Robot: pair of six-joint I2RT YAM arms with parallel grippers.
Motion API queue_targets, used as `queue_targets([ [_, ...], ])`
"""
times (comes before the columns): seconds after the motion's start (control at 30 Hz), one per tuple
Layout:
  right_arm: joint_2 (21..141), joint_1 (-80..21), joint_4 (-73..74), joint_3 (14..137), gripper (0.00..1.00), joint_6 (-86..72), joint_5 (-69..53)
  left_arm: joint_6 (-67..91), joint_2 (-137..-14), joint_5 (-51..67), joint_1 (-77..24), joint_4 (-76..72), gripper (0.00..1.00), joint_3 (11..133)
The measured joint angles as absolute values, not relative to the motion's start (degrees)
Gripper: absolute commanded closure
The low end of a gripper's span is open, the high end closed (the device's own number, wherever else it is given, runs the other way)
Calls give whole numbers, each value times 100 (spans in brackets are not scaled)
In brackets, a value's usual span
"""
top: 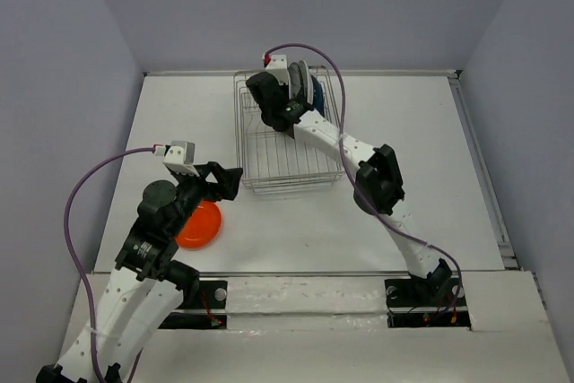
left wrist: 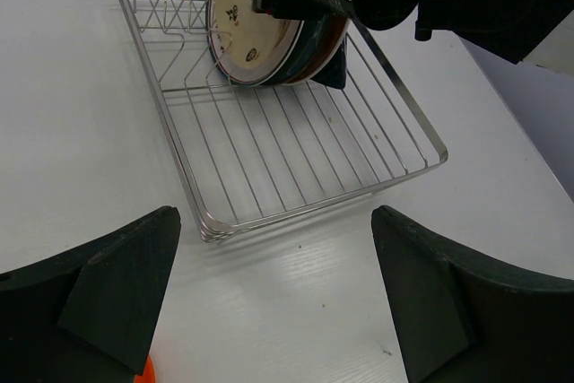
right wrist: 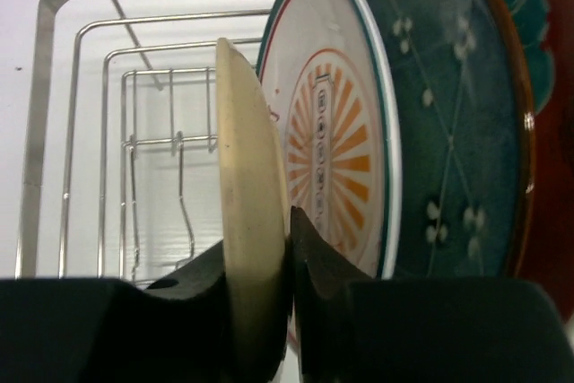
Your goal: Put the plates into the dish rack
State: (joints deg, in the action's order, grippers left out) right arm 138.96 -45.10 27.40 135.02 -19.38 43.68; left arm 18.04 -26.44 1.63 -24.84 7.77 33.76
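The silver wire dish rack point(top: 291, 187) stands at the table's back centre. Several plates stand on edge at its far end. My right gripper point(right wrist: 289, 257) is shut on the rim of the cream plate point(right wrist: 251, 177) and holds it upright in the rack. Beside it stand the white sunburst plate point(right wrist: 341, 132), the dark teal-grey plate point(right wrist: 448, 114) and the red plate point(right wrist: 547, 132). A dark blue plate point(top: 316, 94) shows behind them. The glossy orange plate point(top: 199, 224) lies flat on the table under my left arm. My left gripper point(left wrist: 273, 302) is open and empty, just short of the rack's near corner.
The near half of the rack point(left wrist: 269, 159) holds no plates. Grey walls enclose the table at the back and sides. My right arm point(top: 377, 181) stretches over the table to the right of the rack.
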Motion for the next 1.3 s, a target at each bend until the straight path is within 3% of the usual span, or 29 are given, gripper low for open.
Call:
queue_targets([
  [0.07, 13893, -4530, 2696, 13502, 39, -1920, 4274, 1804, -2644, 161, -2484, 777, 1, 3376],
  [0.3, 13622, -4595, 2630, 13146, 32, -1944, 3684, 1804, -2648, 139, -2504, 777, 1, 3376],
  [0.57, 11740, -4707, 2281, 11205, 32, -1968, 2943, 1806, -2644, -86, -2370, 775, 1, 3376],
  [0.77, 10232, -5389, 1468, 9360, 37, -2252, 2226, 1811, -2637, -281, -2130, 773, 1, 3378],
  [0.9, 10062, -6193, 1094, 8416, 43, -2587, 1887, 1815, -2609, -377, -1929, 773, 1, 3378],
  [1.1, 10392, -7258, 530, 7577, 44, -3516, 1717, 1835, -2536, -545, -1664, 768, 1, 3378],
  [1.3, 10615, -7397, -408, 7054, 45, -4578, 1754, 1852, -2488, -657, -1568, 762, 1, 3378],
])
